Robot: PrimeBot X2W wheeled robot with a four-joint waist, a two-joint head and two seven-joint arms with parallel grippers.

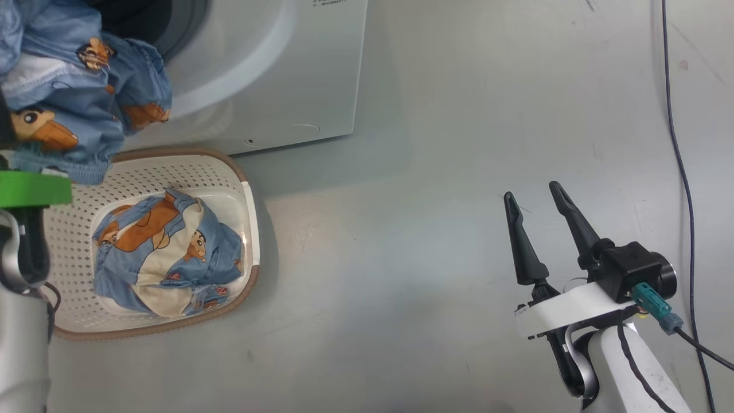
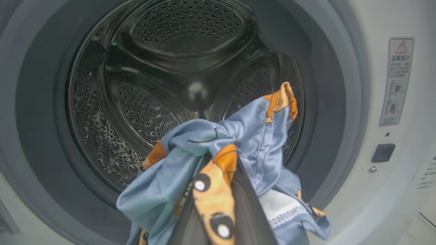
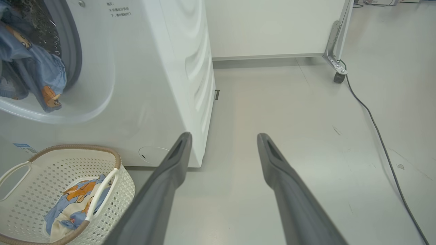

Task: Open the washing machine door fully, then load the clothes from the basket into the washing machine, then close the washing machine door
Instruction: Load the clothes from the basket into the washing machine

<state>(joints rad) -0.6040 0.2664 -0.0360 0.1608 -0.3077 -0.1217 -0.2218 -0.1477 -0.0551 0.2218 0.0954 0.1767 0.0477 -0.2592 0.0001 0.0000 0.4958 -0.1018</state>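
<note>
The washing machine (image 1: 287, 69) stands at the upper left, and its steel drum (image 2: 153, 102) lies open in front of my left wrist. The washing machine door is out of view. My left gripper (image 2: 219, 170) is shut on a bundle of light blue clothes (image 2: 204, 143) printed with orange animals, held at the drum's mouth (image 1: 74, 103) and above the basket. The cream basket (image 1: 241, 189) sits on the floor in front of the machine with another blue and beige garment (image 1: 166, 252) inside. My right gripper (image 1: 532, 192) hangs open and empty over bare floor to the right (image 3: 225, 139).
A black cable (image 1: 682, 172) runs along the floor at the far right. A white panel on a caster (image 3: 339, 76) stands behind the machine's right side. A warning sticker (image 2: 396, 81) is on the washer front, right of the opening.
</note>
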